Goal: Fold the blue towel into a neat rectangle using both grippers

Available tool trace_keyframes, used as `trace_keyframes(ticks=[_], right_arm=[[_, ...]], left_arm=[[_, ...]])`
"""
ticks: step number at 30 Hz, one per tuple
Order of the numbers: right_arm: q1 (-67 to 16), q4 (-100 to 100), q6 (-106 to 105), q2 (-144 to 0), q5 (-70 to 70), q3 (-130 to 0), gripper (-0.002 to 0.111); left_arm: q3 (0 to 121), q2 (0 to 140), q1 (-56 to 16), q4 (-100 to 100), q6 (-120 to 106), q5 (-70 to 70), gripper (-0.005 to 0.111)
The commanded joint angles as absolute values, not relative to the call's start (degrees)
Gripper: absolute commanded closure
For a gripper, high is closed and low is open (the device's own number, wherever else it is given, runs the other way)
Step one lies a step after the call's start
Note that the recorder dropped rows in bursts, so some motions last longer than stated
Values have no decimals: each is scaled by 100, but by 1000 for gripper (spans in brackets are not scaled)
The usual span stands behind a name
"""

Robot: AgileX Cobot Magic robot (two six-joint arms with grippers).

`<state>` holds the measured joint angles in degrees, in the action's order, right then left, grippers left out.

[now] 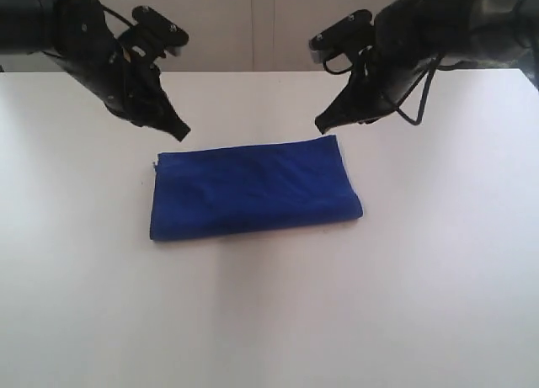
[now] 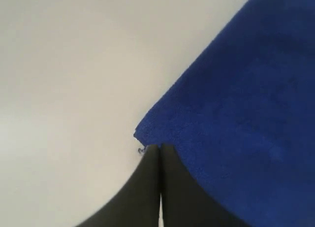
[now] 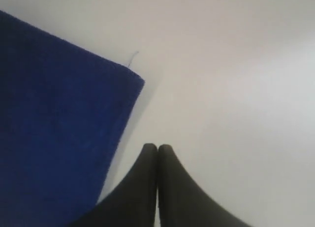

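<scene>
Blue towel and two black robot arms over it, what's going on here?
Two robot arms are working on folding a blue towel that lies on a white table. The towel is already doubled into a fairly tidy rectangle. The left gripper hovers by the towel's far left corner and the right gripper by its far right corner. Both grippers are shut and neither holds the cloth.

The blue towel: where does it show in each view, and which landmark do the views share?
Exterior view: blue towel, folded, mid-table.
Left wrist view: its corner beside the left claw.
Right wrist view: its corner ahead of the right claw.
Shared landmark: the white table.
</scene>
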<state>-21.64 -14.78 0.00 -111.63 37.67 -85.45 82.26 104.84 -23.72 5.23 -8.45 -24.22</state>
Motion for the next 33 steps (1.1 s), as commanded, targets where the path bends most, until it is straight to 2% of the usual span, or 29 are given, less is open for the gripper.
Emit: trace_keyframes(ticks=[1,5,11,33], right_arm=[[-1793,643,-1293,-11150,4565,-8974,108],[-1543,1182,-1327,-11228,4664,-8978,108],[-1541,1521,-1327,-11660,4781,-8978,108],[-1541,1542,-1372,-11959,4705,-8919,108]], left_arm=[[8791,10709,-1924,-1002,-747,-3281,107],[9044,11120,-1636,-2167,-1250,-3848,107],[9041,11566,-1616,-2733,-1461,-3815,107],[9041,12334,-1616,-2275,-1801,-3602,107]])
